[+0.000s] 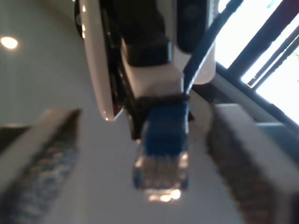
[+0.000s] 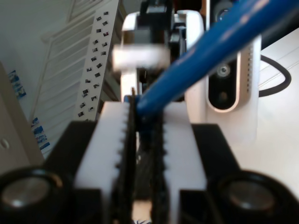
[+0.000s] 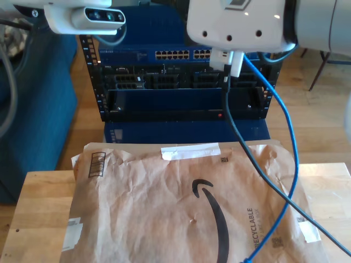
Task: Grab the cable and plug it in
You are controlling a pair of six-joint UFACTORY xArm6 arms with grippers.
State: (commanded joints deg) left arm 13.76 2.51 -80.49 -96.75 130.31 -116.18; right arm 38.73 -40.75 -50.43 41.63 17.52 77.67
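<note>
Second wrist view: cable (image 2: 196, 65) pinched between my second tool's (image 2: 142, 140) pads.

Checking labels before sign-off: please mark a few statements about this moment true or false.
1. My second claw is shut on the blue cable. True.
2. My first claw is clamped on the plug. False: its fingers stand wide apart on either side of the clear plug.
3. A brown paper mailer lies on the wooden table. True.
4. The plug is seated in a port. False: its clear tip is bare, in the open.
</note>
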